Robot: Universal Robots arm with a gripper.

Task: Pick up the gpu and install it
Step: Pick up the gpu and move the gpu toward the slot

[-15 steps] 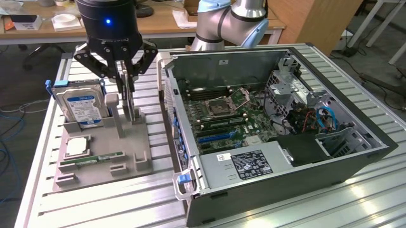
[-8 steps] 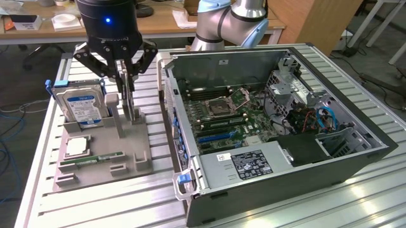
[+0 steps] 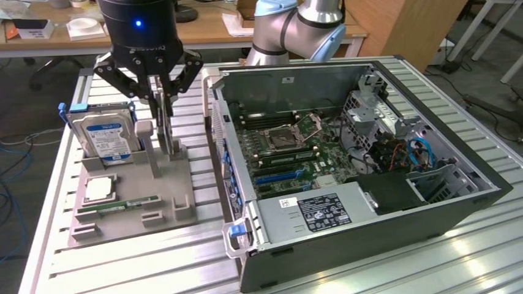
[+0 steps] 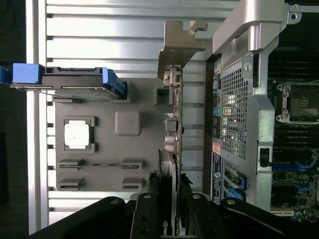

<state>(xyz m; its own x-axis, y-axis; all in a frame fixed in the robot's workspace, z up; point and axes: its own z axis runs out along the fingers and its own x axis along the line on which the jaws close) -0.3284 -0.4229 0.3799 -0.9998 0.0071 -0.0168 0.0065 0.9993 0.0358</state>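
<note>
The gpu (image 3: 168,131) stands on edge, upright, over the grey parts tray (image 3: 122,231), a thin dark card with a silvery end bracket (image 4: 182,42). My gripper (image 3: 163,101) comes down on it from above, with its black fingers (image 4: 149,214) closed on either side of the card's edge (image 4: 174,124). Whether the card's lower edge still sits in the tray's slot I cannot tell. The open computer case (image 3: 343,245) lies just to the exterior view's right of the tray, with its motherboard (image 3: 286,141) and blue expansion slots (image 3: 274,177) exposed.
On the same tray stand a blue-labelled hard drive (image 3: 106,131), a CPU chip (image 3: 98,188) and a green memory stick (image 3: 122,205). The case's rear wall (image 4: 239,124) rises close beside the card. The arm's base (image 3: 294,30) is behind the case.
</note>
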